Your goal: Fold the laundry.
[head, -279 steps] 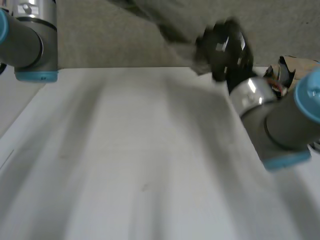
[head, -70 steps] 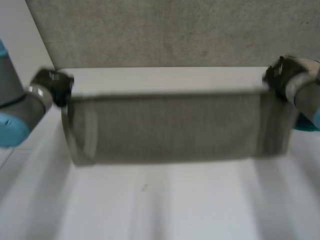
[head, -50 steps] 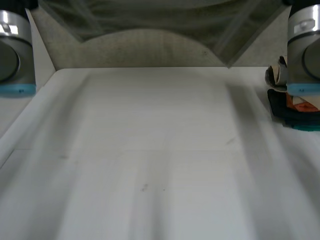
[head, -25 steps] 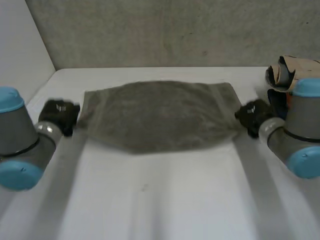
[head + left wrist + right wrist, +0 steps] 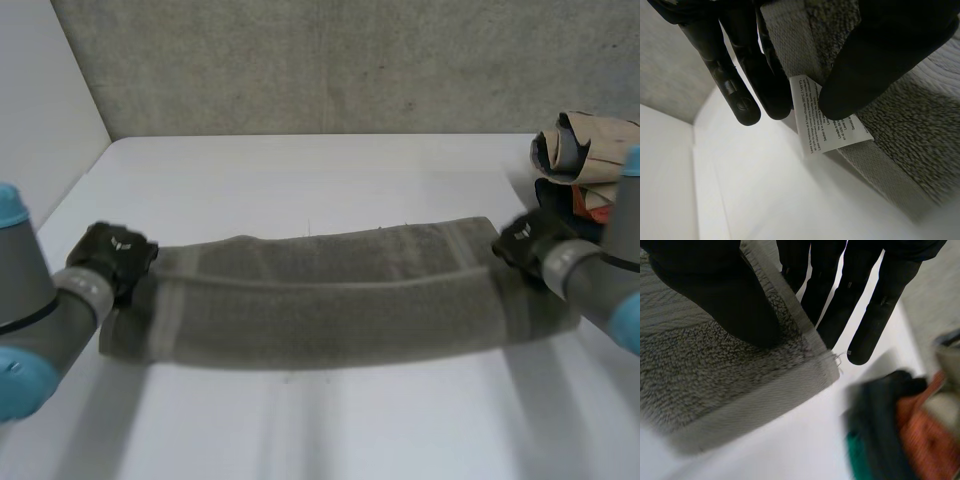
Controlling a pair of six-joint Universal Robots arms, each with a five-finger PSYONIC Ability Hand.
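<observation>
White table (image 5: 330,170) against a speckled grey wall (image 5: 350,60), with a plain white panel (image 5: 40,110) at the left

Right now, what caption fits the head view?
The left hand and right hand pinch opposite ends of a grey towel over the white table.

Grey wall (image 5: 330,60) (speckled) behind the white table (image 5: 330,165).

Print on the towel (image 5: 900,130) care label (image 5: 810,125) is unreadably small
</observation>
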